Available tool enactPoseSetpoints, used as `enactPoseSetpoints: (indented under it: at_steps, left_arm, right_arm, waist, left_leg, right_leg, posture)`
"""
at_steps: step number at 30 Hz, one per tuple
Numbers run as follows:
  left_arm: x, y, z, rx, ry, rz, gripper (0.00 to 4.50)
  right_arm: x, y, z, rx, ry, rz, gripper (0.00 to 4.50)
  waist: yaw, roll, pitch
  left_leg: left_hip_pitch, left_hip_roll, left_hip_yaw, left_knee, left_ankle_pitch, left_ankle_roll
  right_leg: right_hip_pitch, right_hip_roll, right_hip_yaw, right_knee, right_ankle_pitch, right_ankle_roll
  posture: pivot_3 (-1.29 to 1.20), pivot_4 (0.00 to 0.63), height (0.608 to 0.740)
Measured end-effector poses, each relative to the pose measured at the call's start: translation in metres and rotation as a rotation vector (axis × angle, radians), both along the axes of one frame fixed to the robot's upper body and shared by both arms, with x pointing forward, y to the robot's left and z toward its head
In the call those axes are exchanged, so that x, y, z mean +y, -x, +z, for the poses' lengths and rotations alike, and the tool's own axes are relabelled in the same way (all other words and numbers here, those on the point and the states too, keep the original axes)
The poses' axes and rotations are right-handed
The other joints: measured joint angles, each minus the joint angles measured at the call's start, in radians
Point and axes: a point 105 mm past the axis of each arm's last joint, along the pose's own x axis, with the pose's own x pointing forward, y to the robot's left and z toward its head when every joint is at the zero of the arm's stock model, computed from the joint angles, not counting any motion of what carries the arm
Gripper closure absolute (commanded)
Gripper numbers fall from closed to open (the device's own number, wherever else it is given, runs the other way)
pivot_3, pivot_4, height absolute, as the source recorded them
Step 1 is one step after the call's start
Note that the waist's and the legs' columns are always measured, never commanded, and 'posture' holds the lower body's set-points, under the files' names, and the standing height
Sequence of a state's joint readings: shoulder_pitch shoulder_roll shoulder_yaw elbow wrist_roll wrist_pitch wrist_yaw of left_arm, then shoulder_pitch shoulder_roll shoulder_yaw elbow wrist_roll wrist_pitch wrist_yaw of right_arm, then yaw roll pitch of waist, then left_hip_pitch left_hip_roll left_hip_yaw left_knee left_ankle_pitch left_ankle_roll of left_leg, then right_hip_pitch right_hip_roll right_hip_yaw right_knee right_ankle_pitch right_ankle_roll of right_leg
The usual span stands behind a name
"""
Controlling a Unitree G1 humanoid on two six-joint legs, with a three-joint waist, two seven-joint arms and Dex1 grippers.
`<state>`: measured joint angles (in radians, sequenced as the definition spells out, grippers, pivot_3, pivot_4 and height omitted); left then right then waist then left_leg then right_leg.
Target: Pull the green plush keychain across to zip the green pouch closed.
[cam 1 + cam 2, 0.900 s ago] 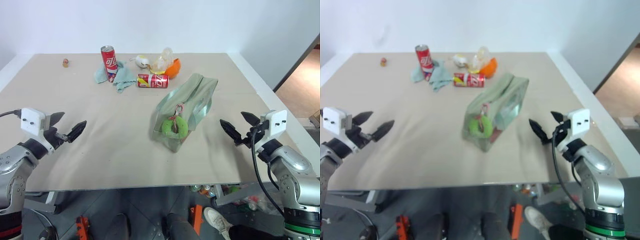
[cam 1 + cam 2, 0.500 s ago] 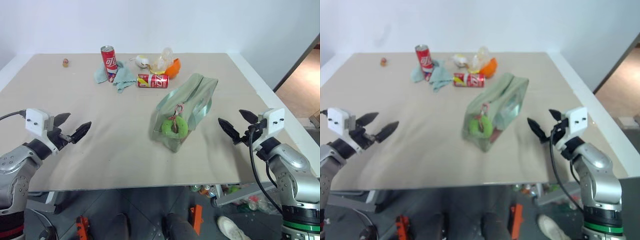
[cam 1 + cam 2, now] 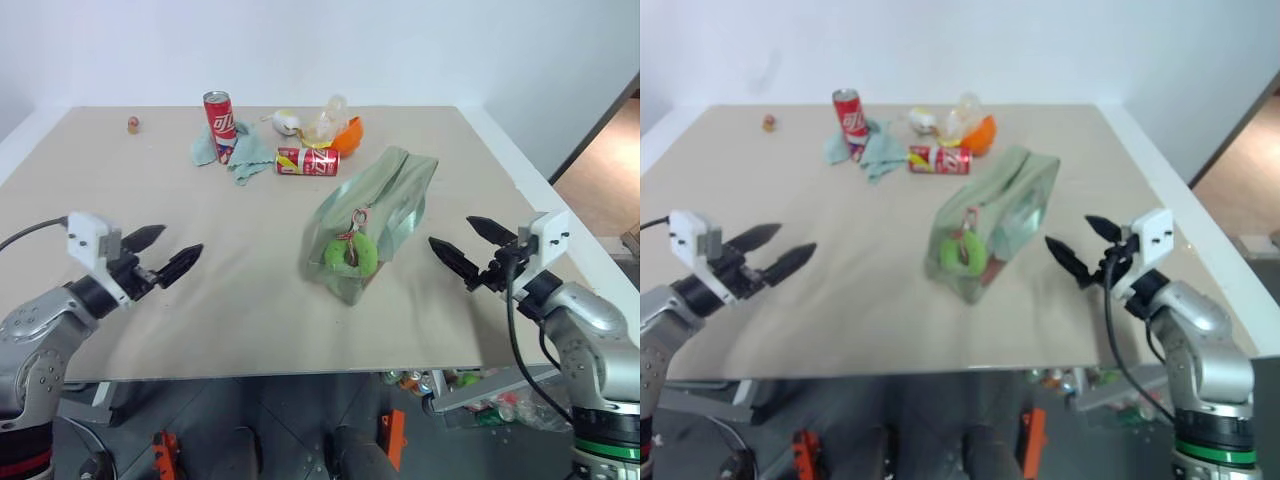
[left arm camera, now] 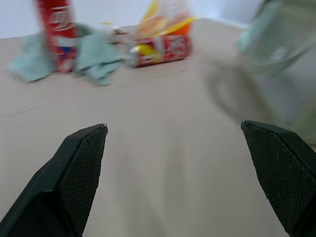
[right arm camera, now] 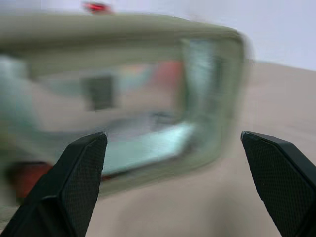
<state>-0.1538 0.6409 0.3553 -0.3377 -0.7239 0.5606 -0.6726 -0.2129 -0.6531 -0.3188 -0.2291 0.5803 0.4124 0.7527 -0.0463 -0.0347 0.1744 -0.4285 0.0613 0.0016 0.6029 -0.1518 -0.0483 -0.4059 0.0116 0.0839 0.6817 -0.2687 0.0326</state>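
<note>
Now the right gripper (image 3: pixel 468 247) hovers with its two black fingers spread wide and empty, just beside the boxy sage-green fabric pouch (image 3: pixel 375 214) with clear side panels. On the pouch's near end, further from that gripper, hangs the lime-green fuzzy ring-shaped plush keychain (image 3: pixel 349 254). Well apart, the left gripper (image 3: pixel 165 253) gapes too, holding nothing.

Sage-green pouch (image 3: pixel 385 205) on table, lime plush keychain (image 3: pixel 349 254) hanging

Bright even light, wrist views blurred
</note>
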Motion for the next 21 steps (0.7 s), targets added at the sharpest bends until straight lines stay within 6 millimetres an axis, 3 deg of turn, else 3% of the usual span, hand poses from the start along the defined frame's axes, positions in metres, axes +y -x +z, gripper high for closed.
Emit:
enactPoseSetpoints:
  at_steps: [3,10,21]
  left_arm:
    - [-0.029,0.003,0.014,-0.012,-0.005,-0.156,0.0]
    - [-0.09,-0.01,0.036,-0.047,-0.01,-0.408,0.0]
    - [-0.131,-0.027,0.015,0.029,0.05,-0.484,0.0]
  right_arm:
    - [0.011,0.008,0.019,-0.014,0.007,0.115,0.01]
    - [0.023,0.014,0.039,-0.023,0.039,0.226,0.01]
    - [0.026,0.019,0.038,-0.031,0.056,0.2,0.01]
  waist:
    - [0.0,0.0,0.0]
    - [0.001,0.0,0.0]
    - [0.001,0.0,0.0]
  left_leg:
    - [0.001,0.0,0.0,0.0,0.0,0.0]
    - [0.0,-0.001,-0.001,0.001,0.0,0.0]
    - [-0.002,-0.002,-0.002,0.001,-0.001,0.001]
  right_leg:
    - [0.0,0.0,0.0,0.0,0.0,0.0]
    - [0.0,0.0,0.0,0.0,0.0,0.001]
    - [0.0,0.0,-0.001,0.0,0.0,0.002]
  posture:
    - [0.0,0.15,0.74]
    - [0.0,0.15,0.74]
    - [0.0,0.15,0.74]
